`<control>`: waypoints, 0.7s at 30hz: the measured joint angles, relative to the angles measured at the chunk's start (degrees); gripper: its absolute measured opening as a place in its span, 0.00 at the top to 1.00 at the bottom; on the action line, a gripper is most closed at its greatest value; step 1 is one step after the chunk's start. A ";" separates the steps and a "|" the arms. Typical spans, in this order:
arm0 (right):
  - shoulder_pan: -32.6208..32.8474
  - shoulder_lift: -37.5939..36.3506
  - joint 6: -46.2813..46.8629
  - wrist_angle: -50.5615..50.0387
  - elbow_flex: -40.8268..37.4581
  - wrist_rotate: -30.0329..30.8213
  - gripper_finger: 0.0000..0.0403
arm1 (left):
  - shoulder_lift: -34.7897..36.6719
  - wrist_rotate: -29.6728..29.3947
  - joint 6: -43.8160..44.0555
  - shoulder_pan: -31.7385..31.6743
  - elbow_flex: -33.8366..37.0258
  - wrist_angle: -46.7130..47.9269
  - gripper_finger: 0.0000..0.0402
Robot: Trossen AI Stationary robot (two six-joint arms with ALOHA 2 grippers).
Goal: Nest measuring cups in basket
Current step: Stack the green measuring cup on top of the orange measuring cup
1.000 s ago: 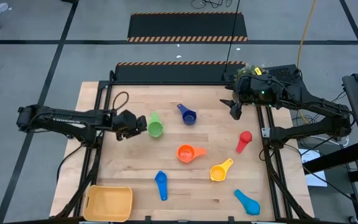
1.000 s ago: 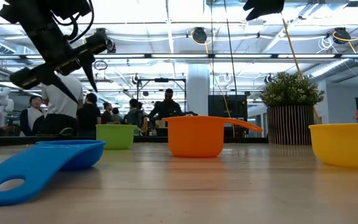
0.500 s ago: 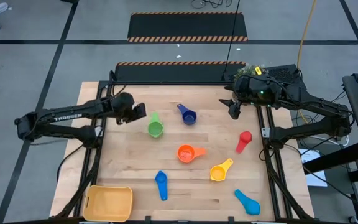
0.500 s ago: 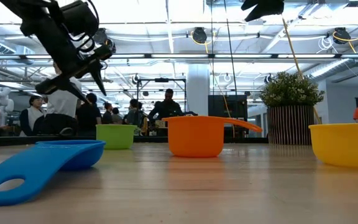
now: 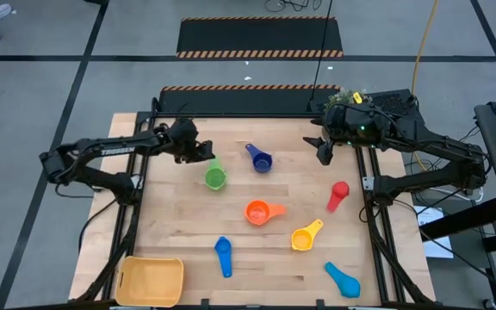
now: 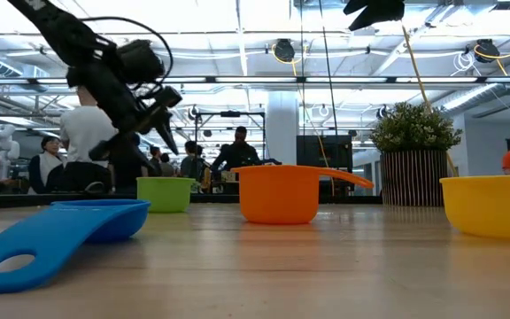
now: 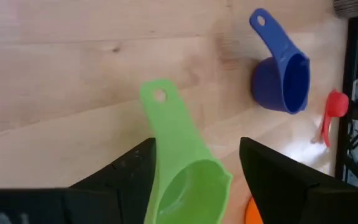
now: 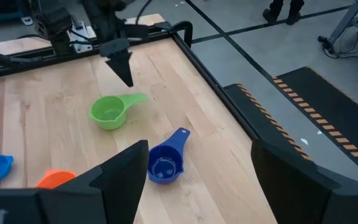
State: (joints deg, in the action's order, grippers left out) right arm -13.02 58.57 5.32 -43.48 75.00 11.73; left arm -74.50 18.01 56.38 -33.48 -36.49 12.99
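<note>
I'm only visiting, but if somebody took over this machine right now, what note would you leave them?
Left gripper: open, empty, above the green cup's handle end, fingers either side of it in the left wrist view.
Right gripper: open, empty, waiting at the table's far right corner.
Cups, all loose on the table: dark blue, orange, red, yellow, blue, light blue.
Basket: near left corner, nothing in it.
Done: no cup nested yet.
Left: pick up green, then gather and nest every cup in the basket.
</note>
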 joint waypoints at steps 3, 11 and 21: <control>-0.01 0.00 0.01 -0.01 0.00 0.00 0.31 | -2.52 0.52 -0.49 -0.42 0.00 -0.77 0.34; 0.00 -0.02 0.00 -0.02 0.00 -0.02 0.31 | -6.27 0.61 -2.85 -0.69 0.00 -1.37 0.27; -0.02 -0.02 -0.63 -0.02 0.00 0.04 0.31 | -11.10 4.23 -4.81 -0.67 0.02 -8.19 0.37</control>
State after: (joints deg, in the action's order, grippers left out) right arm -13.04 58.54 4.69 -43.51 75.00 11.77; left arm -85.60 22.24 51.57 -34.15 -36.47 4.79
